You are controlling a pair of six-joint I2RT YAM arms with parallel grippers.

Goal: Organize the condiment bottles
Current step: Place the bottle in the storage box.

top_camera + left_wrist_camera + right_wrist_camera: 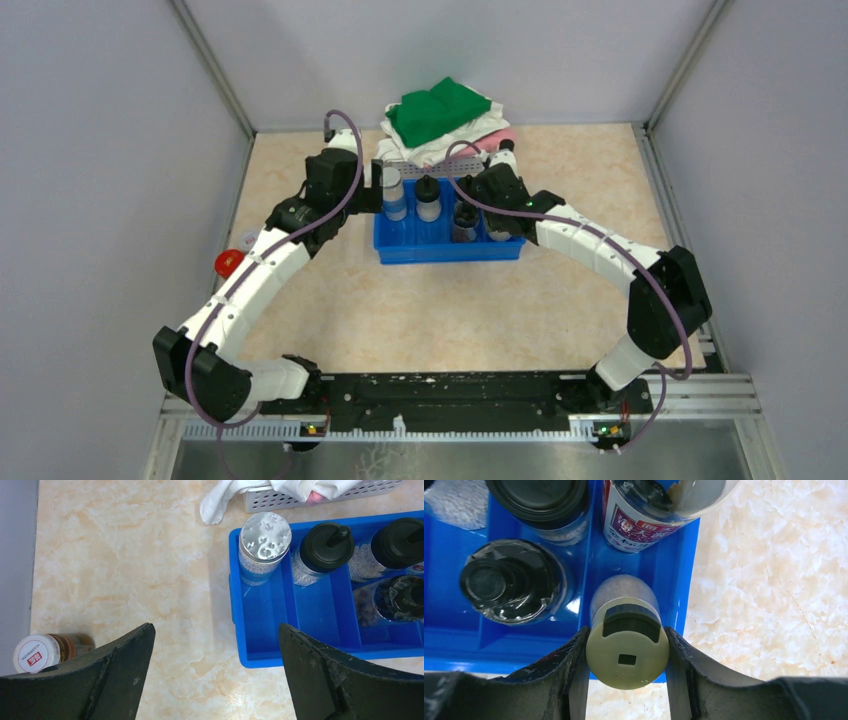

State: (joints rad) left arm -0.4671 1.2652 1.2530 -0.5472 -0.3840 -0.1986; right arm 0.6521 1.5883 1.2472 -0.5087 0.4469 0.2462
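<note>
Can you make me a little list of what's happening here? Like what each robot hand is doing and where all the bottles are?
left gripper: fingers wide open, holding nothing, above the table beside the blue tray
right gripper: fingers shut on the cream-capped bottle, at the tray's corner compartment
in the tray: silver-capped bottle, black-capped bottles, labelled bottle
outside the tray: red-marked jar, on the table, far from the tray
behind the tray: white basket

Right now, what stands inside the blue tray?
Visible: silver-capped jar, two black-capped bottles, wrapped bottle, labelled bottle, cream-capped bottle in the right hand. Several of their bases are visible.
</note>
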